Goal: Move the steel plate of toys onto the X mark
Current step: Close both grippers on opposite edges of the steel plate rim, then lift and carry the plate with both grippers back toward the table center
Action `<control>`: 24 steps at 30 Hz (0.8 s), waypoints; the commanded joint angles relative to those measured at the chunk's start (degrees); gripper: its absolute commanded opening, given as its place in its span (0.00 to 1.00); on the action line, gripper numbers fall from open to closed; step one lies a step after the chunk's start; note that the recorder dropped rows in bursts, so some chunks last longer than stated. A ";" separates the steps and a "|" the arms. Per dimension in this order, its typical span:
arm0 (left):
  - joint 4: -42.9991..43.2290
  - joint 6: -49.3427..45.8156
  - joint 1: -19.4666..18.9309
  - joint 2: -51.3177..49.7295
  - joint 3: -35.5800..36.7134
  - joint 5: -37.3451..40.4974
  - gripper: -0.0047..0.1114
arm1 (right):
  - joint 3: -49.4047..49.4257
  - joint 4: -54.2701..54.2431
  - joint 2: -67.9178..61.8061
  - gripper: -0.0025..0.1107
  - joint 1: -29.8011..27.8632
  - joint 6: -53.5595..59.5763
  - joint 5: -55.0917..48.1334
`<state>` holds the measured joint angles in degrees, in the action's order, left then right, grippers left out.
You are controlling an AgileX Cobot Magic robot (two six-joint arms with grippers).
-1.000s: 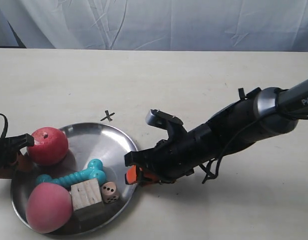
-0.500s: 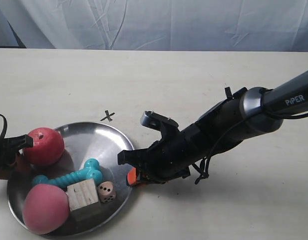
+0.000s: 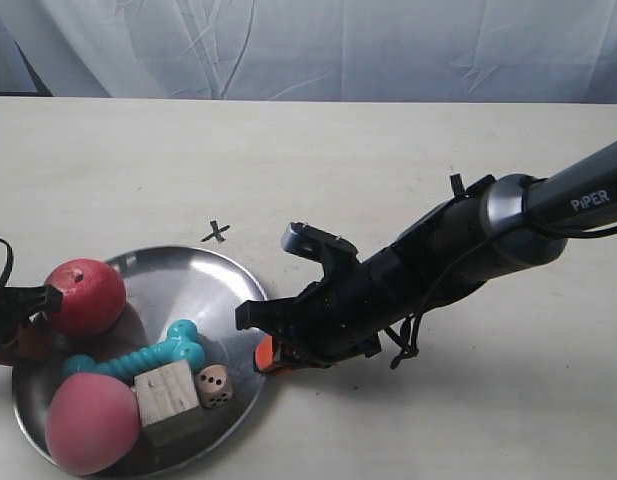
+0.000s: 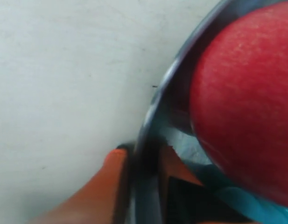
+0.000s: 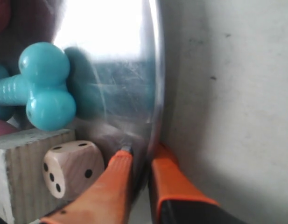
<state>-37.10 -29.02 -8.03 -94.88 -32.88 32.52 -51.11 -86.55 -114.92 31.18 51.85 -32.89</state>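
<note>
The steel plate (image 3: pixel 193 285) sits at the lower left of the exterior view and holds a red apple (image 3: pixel 85 296), a pink ball (image 3: pixel 91 422), a teal bone (image 3: pixel 148 353), a wooden cube (image 3: pixel 169 398) and a beige die (image 3: pixel 215 385). The black X mark (image 3: pixel 216 233) lies just beyond the plate's far rim. My right gripper (image 5: pixel 140 156) is shut on the plate's rim (image 5: pixel 155 93) beside the die (image 5: pixel 71 168) and teal bone (image 5: pixel 41 91). My left gripper (image 4: pixel 141 156) is still closing on the opposite rim (image 4: pixel 158 105), close to the apple (image 4: pixel 244 102).
The right arm (image 3: pixel 438 265) stretches low across the table from the exterior view's right. A white cloth backdrop (image 3: pixel 308 45) hangs behind the table's far edge. Bare tabletop (image 3: pixel 388 160) lies around the X mark.
The plate has slid toward the exterior view's left and slightly nearer, the right gripper holding its rim, the left still closing on it. The toys shifted with it; the gap between plate and X grew a little.
</note>
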 commanded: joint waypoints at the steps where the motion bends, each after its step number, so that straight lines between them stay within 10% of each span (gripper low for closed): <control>1: 0.61 -0.16 0.19 -1.16 0.89 5.20 0.04 | -0.19 1.06 -0.05 0.03 0.85 2.09 -2.72; 24: -0.02 1.73 0.19 -1.16 -5.01 11.82 0.04 | -12.78 20.16 0.34 0.01 0.85 -15.62 -5.27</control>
<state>-32.82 -27.32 -8.62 -95.88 -36.39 36.85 -60.38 -68.32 -115.14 30.93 38.66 -33.09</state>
